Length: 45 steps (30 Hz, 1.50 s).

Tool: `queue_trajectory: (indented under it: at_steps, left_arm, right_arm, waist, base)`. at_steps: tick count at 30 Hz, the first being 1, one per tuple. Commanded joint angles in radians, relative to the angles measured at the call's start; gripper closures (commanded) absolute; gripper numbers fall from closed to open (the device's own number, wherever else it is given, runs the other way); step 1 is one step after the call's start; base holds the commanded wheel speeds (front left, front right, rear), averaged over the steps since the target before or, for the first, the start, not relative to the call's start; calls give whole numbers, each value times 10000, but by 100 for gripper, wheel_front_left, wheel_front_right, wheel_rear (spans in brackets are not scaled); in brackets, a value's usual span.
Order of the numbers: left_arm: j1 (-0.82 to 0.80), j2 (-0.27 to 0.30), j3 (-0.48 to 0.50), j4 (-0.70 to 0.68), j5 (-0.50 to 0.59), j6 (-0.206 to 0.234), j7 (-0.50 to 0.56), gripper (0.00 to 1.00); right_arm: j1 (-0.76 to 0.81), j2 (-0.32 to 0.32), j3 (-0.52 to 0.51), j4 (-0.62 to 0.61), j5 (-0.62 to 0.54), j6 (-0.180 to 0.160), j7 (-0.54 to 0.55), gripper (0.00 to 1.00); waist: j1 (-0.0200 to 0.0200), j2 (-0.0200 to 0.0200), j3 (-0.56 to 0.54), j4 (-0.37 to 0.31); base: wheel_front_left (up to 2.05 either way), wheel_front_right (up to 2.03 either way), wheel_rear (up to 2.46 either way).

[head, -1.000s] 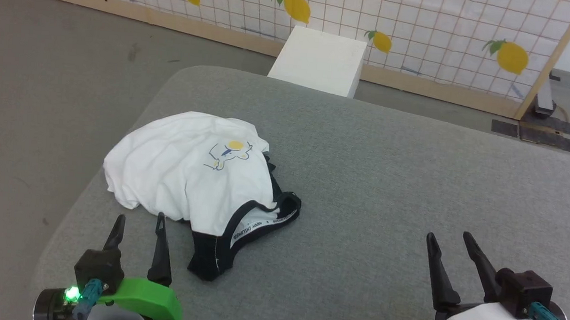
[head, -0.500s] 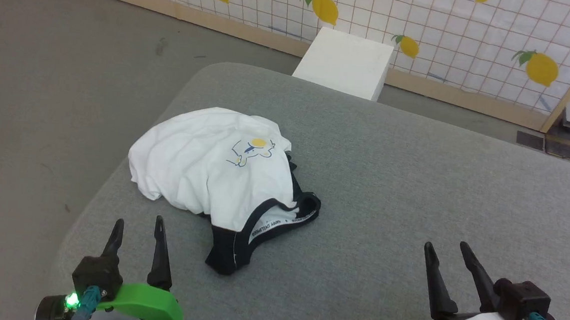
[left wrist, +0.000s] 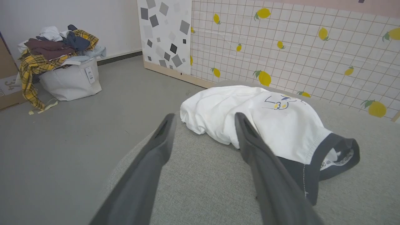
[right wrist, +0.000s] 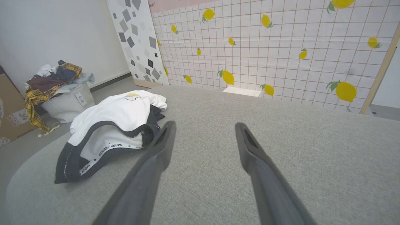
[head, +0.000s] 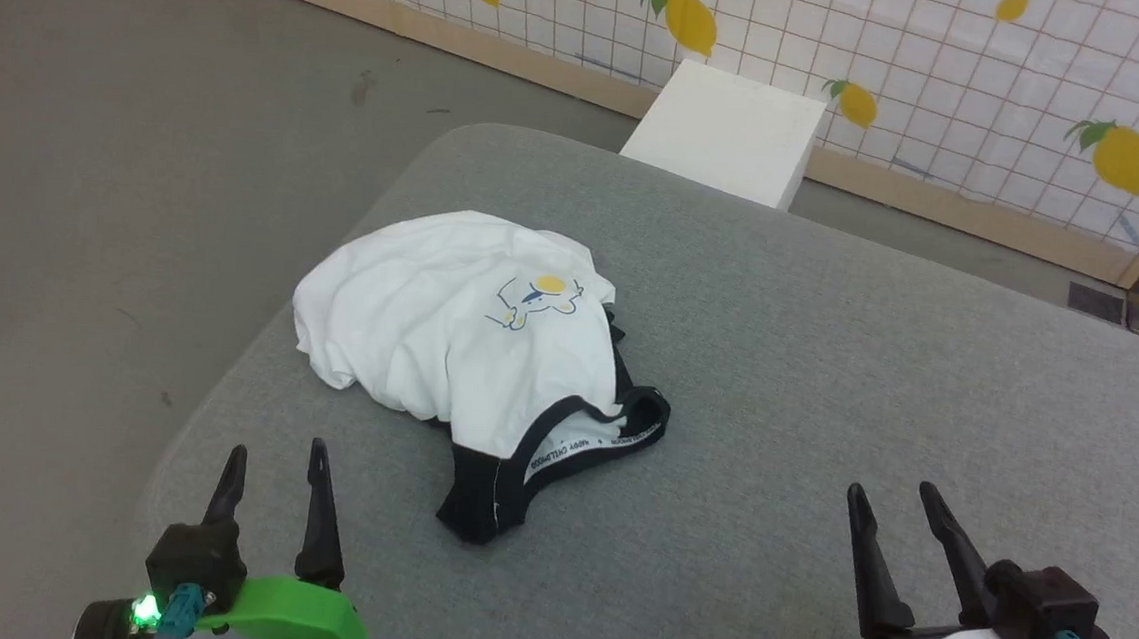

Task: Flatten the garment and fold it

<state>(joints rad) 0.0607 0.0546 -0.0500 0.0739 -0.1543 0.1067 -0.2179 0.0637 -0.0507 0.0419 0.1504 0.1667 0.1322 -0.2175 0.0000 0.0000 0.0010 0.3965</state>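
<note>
- Toward the far-left corner of the grey padded fabric-covered table (head: 826,378): the garment (head: 428,330), a white long-sleeved cotton shirt with black sleeves, bunched into 1 rounded heap.
- Chest side up, with the small yellow-and-blue cartoon print (head: 539,297) near the heap's top. Black lettered neck trim (head: 581,443) gaping toward the table's near edge. Sleeves tucked under and mostly hidden.
- Probably dropped loose as a starting state. No flattening or folding done yet, so judged to be at the very beginning of the task.
- Over the table's near-left edge: the left gripper (head: 278,448), green-cased, with 2 long dark fingers spread wide and pinching nothing. Near the heap but apart from it.
- Over the table's near-right edge: the right gripper (head: 891,487), white-cased, likewise spread and empty. Well apart from the heap, above bare table.
- Both likely held wide and low, aimed at the table's far side, ready to reach in. Left better placed for a first pinch at the hem or trim.
- Table top: soft grey weave with rounded corners, likely grippy enough to drag cloth flat.
- Beyond the table's far edge: a white rectangular block (head: 728,130) on the grey floor (head: 88,176), then a tall wood-framed screen of white grid paper with yellow lemons (head: 950,45).
- Off the table's left side, on the floor: a white fabric basket heaped with mixed clothes (left wrist: 70,79).
</note>
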Motion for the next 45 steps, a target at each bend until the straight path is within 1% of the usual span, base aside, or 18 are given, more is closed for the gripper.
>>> queue_trajectory:
  at_steps: [1,17,27,29,32,37,40,41,44,45]
  left_arm:
    - [163,-37,-33,35,-54,76,-100,0]
    - [189,-42,-188,243,42,129,-432,0]
    - [164,-43,-169,216,50,158,-439,0]
    - [122,-42,-217,272,-19,74,-439,0]
    - [-201,37,-321,463,-98,-167,-396,0]
    - [-1896,179,-343,883,-597,-753,297,0]
    - [-3348,373,-324,1451,-858,-1072,1090,0]
    - [-3880,453,-291,1758,-988,-1181,1468,0]
    - [-5220,597,-206,2763,-1349,-1319,2819,0]
    - [-5705,616,-185,3226,-1533,-1359,3493,0]
  right_arm:
    - [154,4,-9,33,-67,-13,-102,0]
    - [346,5,0,235,-101,-15,-436,0]
    - [255,5,-37,272,-144,-15,-442,0]
    - [247,5,-23,279,-124,-15,-442,0]
    - [186,5,28,269,-130,-15,-442,0]
    - [-116,5,59,169,-271,-15,-427,0]
    - [-350,5,51,63,-429,-15,-356,0]
    - [-444,5,66,14,-478,-15,-315,0]
    - [-657,5,1,-154,-628,-15,-218,0]
    - [-720,5,-52,-217,-681,-15,-180,0]
  waist:
    - [0,0,-19,81]
    - [0,0,-60,632]
    - [0,0,5,551]
    - [0,0,-2,523]
    - [0,0,80,423]
    - [0,0,505,-18]
    - [0,0,893,-443]
    - [0,0,1067,-646]
    - [0,0,1579,-1152]
    - [0,0,1771,-1345]
  base:
    - [0,0,0]
    - [0,0,0]
    - [0,0,0]
    - [0,0,0]
    - [0,0,0]
    - [0,0,0]
    - [0,0,0]
    - [0,0,0]
    - [0,0,0]
    - [0,0,0]
